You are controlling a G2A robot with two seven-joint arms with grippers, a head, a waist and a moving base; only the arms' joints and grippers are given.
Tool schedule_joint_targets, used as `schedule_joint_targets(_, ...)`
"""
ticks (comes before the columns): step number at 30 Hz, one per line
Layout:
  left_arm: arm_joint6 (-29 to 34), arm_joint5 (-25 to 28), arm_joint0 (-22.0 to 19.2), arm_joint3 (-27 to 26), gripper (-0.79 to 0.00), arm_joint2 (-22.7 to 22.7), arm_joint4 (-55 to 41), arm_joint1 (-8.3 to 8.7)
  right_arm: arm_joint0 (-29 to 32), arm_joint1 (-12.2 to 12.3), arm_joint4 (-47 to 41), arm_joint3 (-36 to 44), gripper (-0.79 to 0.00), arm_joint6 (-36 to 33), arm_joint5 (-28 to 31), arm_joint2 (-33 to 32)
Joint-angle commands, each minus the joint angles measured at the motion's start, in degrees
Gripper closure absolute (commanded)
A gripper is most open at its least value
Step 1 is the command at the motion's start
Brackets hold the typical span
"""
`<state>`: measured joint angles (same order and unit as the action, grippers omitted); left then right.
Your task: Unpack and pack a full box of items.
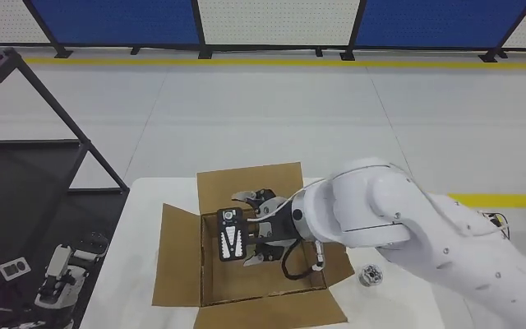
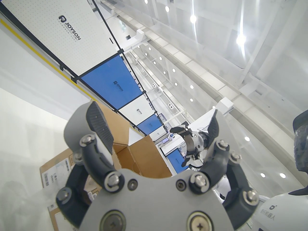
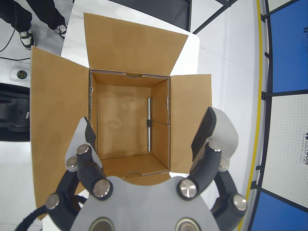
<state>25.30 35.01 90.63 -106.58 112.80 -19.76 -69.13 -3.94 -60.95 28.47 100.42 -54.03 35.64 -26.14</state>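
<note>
Above the open box (image 3: 132, 46) on the surface (image 3: 190, 56), my right hand (image 3: 148, 121) hovers spread and empty; unpacking looks nearly done, one metal rod (image 3: 149, 111) lying on its floor, repacking yet to come

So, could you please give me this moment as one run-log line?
right gripper: open, over open box | metal rod: flat on box floor beside a wall | left gripper: open, empty

Brown cardboard box (image 3: 130, 46), silver rod (image 3: 149, 135), white table (image 3: 191, 58).
</note>
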Motion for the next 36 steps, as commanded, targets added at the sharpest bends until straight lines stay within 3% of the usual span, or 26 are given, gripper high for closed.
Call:
schedule_joint_targets(1,0.00,0.00,0.00,0.00,-0.785,0.00,0.01,0.00,-0.01,-0.01,0.00,-0.01,-0.785,0.00,0.01,0.01)
schedule_joint_targets(12,2.60,-1.45,1.36,-1.61,-0.785,-0.68,1.88,0.18,2.47,-1.11,0.84,-2.61,-0.785,1.24,-0.83,2.50)
schedule_joint_targets(16,3.89,-1.38,2.35,-1.49,-0.785,0.21,0.16,0.31,2.12,-3.70,0.30,-9.06,-0.785,-0.06,-3.51,6.01)
schedule_joint_targets(21,7.49,-3.04,3.92,-1.74,-0.785,1.74,-4.09,0.61,0.93,-8.62,-0.07,-17.72,-0.785,-1.15,-3.46,11.08)
schedule_joint_targets(29,10.67,-5.56,5.02,-2.42,-0.785,2.56,-5.97,0.93,-0.99,-16.22,2.34,-30.99,-0.785,-1.97,4.79,16.40)
schedule_joint_targets(36,10.81,-5.59,5.05,-2.60,-0.785,2.46,-5.18,0.96,-0.99,-16.22,2.34,-30.99,-0.785,-1.97,4.79,16.40)
